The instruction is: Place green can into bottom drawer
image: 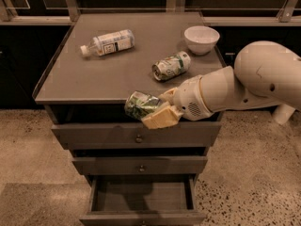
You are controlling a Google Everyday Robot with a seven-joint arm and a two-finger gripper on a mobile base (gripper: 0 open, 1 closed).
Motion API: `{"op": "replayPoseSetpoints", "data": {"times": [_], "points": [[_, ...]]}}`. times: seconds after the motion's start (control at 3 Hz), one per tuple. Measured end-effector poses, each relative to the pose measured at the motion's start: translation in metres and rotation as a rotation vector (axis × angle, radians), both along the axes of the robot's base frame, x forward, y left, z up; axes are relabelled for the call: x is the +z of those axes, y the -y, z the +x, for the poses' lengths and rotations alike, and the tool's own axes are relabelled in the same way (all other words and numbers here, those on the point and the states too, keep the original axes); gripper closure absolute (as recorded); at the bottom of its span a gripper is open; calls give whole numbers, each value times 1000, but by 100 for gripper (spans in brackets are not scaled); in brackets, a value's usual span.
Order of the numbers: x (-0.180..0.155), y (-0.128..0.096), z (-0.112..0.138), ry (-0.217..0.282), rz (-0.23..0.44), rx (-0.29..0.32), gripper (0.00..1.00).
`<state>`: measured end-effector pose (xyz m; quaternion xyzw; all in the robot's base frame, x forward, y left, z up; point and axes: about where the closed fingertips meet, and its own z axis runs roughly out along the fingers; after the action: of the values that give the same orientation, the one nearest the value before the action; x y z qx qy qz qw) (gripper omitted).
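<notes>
The green can (139, 104) is a shiny dark-green dented can, held on its side in front of the cabinet's front edge, above the top drawer front. My gripper (157, 111) is shut on the green can, its tan fingers (160, 118) clasping the can's right end. The white arm reaches in from the right. The bottom drawer (142, 196) is pulled open below, and its inside shows nothing in it.
On the cabinet top (94, 79) lie a plastic bottle (108, 43), a whitish can with green stripes (171, 66) and a white bowl (201, 38). Two shallower drawers (136, 135) are shut. Speckled floor surrounds the cabinet.
</notes>
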<state>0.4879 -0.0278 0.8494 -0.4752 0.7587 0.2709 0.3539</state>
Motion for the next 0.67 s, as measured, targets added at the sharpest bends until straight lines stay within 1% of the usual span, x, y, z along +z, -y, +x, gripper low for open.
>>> {"op": "replayPoseSetpoints", "data": {"times": [0.33, 0.67], "points": [[-29, 11, -6, -57, 28, -84, 100], [-78, 29, -24, -138, 83, -197, 100]]}}
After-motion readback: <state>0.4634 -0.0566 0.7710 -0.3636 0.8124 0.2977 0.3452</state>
